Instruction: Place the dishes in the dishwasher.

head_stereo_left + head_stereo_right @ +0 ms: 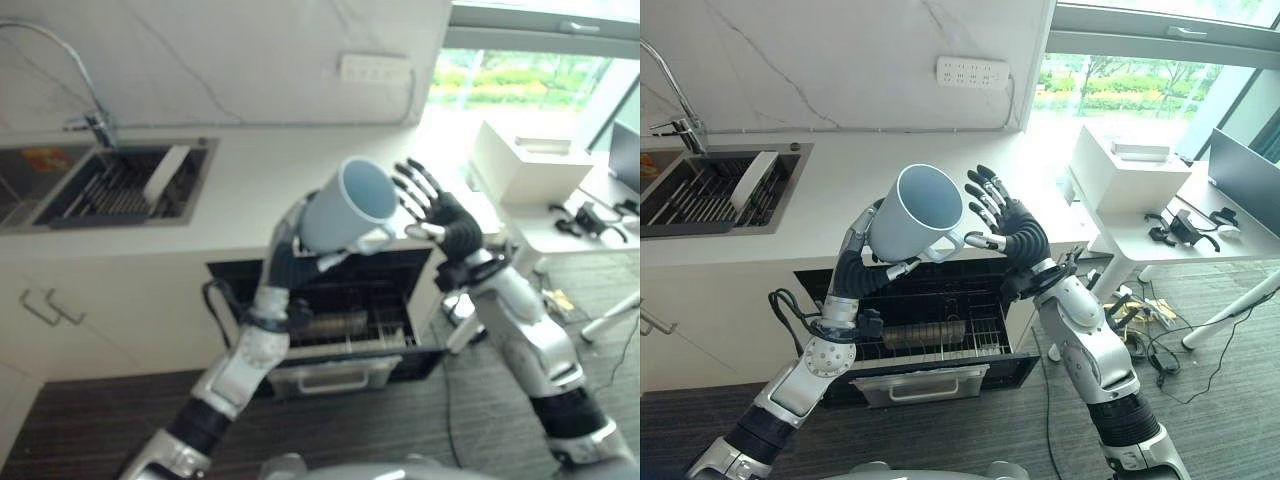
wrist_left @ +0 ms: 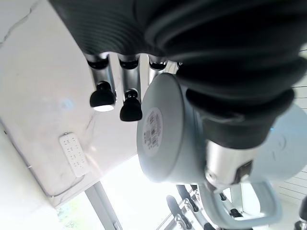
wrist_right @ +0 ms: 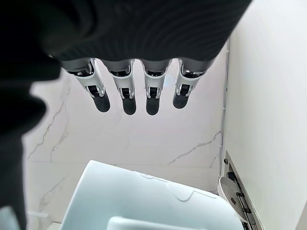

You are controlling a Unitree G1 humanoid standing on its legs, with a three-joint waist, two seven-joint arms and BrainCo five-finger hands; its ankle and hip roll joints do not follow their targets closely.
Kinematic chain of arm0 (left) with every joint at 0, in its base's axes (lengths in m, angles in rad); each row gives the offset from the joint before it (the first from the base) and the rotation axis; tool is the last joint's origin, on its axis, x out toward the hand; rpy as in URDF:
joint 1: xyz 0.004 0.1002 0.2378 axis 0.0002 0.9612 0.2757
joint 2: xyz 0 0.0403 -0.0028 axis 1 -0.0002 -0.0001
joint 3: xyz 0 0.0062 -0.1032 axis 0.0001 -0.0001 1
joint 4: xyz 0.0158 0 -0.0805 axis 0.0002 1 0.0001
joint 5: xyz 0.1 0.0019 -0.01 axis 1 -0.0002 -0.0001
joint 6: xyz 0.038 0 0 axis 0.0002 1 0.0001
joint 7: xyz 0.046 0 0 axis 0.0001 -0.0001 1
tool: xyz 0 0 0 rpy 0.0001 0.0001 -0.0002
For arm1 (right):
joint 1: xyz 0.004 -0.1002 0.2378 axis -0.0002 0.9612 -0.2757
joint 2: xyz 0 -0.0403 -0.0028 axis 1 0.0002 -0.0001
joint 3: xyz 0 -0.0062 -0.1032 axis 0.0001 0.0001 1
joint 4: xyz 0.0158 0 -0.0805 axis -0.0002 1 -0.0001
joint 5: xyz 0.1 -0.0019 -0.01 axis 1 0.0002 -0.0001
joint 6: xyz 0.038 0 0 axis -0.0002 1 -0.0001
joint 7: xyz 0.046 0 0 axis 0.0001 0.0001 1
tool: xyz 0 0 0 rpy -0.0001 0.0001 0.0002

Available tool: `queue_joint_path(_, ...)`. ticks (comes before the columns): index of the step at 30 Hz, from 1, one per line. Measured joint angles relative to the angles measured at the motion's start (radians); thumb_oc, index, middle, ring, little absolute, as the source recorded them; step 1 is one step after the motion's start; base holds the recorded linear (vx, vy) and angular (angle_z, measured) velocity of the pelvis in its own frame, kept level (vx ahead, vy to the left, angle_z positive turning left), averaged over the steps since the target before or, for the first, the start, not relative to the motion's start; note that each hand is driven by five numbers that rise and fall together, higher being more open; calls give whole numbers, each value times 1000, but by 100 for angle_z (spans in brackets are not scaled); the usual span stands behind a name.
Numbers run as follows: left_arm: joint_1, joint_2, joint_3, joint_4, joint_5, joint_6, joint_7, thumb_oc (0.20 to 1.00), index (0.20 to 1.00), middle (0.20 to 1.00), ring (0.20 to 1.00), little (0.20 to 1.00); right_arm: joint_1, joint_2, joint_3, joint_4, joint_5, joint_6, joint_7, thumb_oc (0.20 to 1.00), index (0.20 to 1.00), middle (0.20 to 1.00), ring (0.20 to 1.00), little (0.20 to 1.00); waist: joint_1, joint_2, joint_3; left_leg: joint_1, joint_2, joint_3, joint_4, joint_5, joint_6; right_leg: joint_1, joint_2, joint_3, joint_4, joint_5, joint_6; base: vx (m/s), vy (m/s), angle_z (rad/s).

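The left robot hand (image 1: 872,243), arm raised, grips a pale blue mug (image 1: 912,215) held tilted above the open dishwasher (image 1: 930,330), in front of the bench (image 1: 840,190). The right robot hand (image 1: 1012,228) is raised just beside the mug's handle, fingers spread straight, holding nothing.

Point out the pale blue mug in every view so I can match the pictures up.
Left eye view: pale blue mug held up at centre, above the open dishwasher.
Right eye view: left of centre, its open mouth up.
Left wrist view: its labelled base at centre, the left hand curled round it.
Right wrist view: along the bottom edge.
Shared landmark: the white wall socket strip, also at and.
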Motion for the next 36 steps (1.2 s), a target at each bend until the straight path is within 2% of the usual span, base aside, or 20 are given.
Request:
queue_joint_path(21, -4, 0, -2, 6, 28, 1, 10, 200, 200, 200, 200, 200, -25, 6, 38, -1, -2, 19, 2, 1000, 1000, 1000, 1000, 1000, -1, 0, 0, 0, 0, -1, 2, 0, 0, 1, 0, 0, 0, 0, 0, -17, -1, 0)
queue_joint_path(31, -9, -1, -2, 32, 28, 5, 7, 200, 200, 200, 200, 200, -29, 7, 75, -3, -5, 42, 11, 1000, 1000, 1000, 1000, 1000, 1, 10, -5, -5, 0, -3, 2, 0, 0, 2, 0, -2, 0, 0, 0, -15, 1, 0)
queue_joint_path(36, -10, -1, -2, 31, 28, 27, 0, 200, 200, 200, 200, 200, -55, 7, 75, -3, -44, 54, 8, 1000, 1000, 1000, 1000, 1000, 1, 12, -4, -6, -1, -3, 2, 0, 0, 2, 0, -3, 0, 0, 0, 0, 0, 0)
